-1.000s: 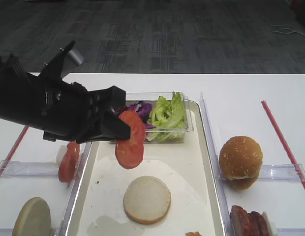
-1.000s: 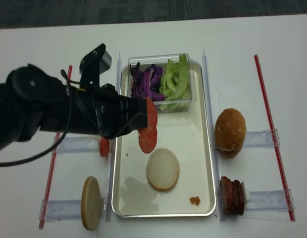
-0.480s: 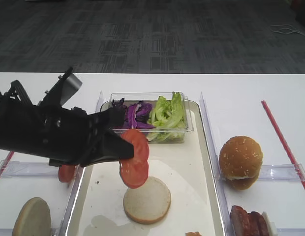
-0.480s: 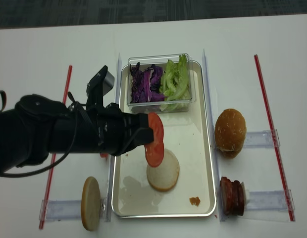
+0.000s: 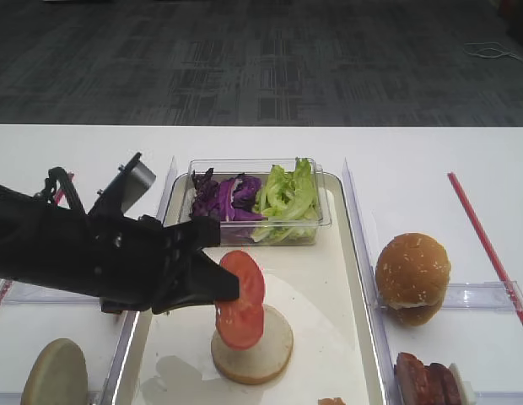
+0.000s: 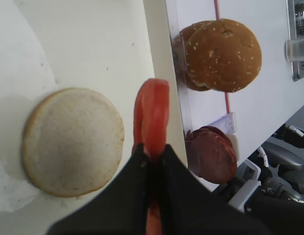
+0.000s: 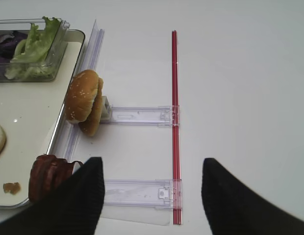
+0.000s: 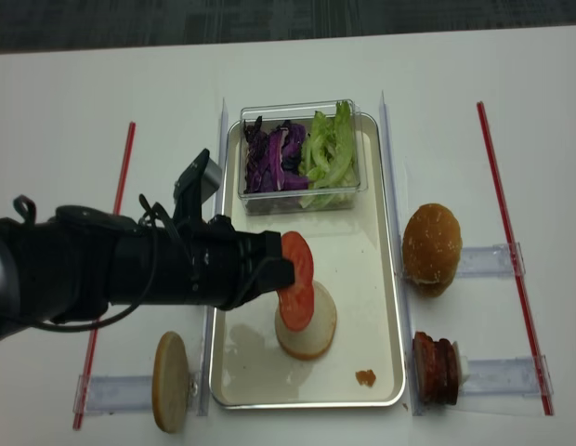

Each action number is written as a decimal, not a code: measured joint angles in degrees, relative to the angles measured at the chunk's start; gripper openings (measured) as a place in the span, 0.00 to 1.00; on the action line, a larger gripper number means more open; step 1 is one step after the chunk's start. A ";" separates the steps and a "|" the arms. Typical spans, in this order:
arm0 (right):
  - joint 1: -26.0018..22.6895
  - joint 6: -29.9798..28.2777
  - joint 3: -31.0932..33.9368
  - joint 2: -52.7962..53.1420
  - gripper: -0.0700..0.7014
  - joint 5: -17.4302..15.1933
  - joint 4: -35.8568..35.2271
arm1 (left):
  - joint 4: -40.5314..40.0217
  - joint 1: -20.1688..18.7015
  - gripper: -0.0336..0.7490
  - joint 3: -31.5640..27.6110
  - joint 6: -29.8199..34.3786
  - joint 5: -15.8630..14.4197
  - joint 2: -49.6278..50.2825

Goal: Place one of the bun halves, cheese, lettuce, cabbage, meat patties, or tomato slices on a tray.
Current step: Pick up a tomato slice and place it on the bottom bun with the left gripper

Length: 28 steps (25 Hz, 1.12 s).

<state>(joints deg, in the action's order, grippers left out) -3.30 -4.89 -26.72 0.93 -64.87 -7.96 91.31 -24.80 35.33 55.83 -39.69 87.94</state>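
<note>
My left gripper (image 5: pixel 226 288) (image 8: pixel 284 272) (image 6: pixel 152 150) is shut on two red tomato slices (image 5: pixel 242 302) (image 8: pixel 296 279) (image 6: pixel 151 115), held on edge. They hang over the middle of a pale bun half (image 5: pixel 255 348) (image 8: pixel 307 327) (image 6: pixel 72 140) lying cut face up on the cream tray (image 5: pixel 316 270) (image 8: pixel 355 260). I cannot tell whether the lower slice touches the bun. The lettuce (image 5: pixel 287 194) and cabbage (image 5: pixel 224 195) fill a clear box at the tray's far end. My right gripper (image 7: pixel 152 162) stands open over bare table, right of the meat patties (image 7: pixel 48 177) (image 8: pixel 436 368). Cheese is out of view.
A sesame bun (image 5: pixel 412 275) (image 7: pixel 84 102) top stands on edge in a clear holder right of the tray. Another bun half (image 5: pixel 56 376) (image 8: pixel 170 381) stands left of it. Red straws (image 8: pixel 507 242) (image 8: pixel 110 242) lie along both sides. A small crumb (image 8: pixel 365 376) sits near the tray's front corner.
My left gripper has carried the tomato slices down and to the right, from mid-tray to just over the bun half. The right gripper's earlier state is not shown.
</note>
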 joint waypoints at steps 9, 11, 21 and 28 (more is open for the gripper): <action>0.00 0.00 0.00 0.00 0.68 0.00 0.00 | 3.67 0.00 0.06 0.00 5.75 -2.55 4.63; 0.00 0.00 0.00 0.00 0.68 0.00 0.00 | 6.35 0.00 0.06 0.00 8.15 -4.59 6.15; 0.00 0.00 0.00 0.00 0.68 0.00 0.00 | 8.66 0.95 0.06 0.00 11.92 -7.05 9.89; 0.00 0.00 0.00 0.00 0.68 0.00 0.00 | 8.66 2.49 0.06 0.00 12.77 -8.08 10.56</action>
<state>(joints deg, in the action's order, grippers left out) -3.30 -4.89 -26.72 0.93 -64.87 -7.96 99.97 -22.30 35.33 68.60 -47.78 98.50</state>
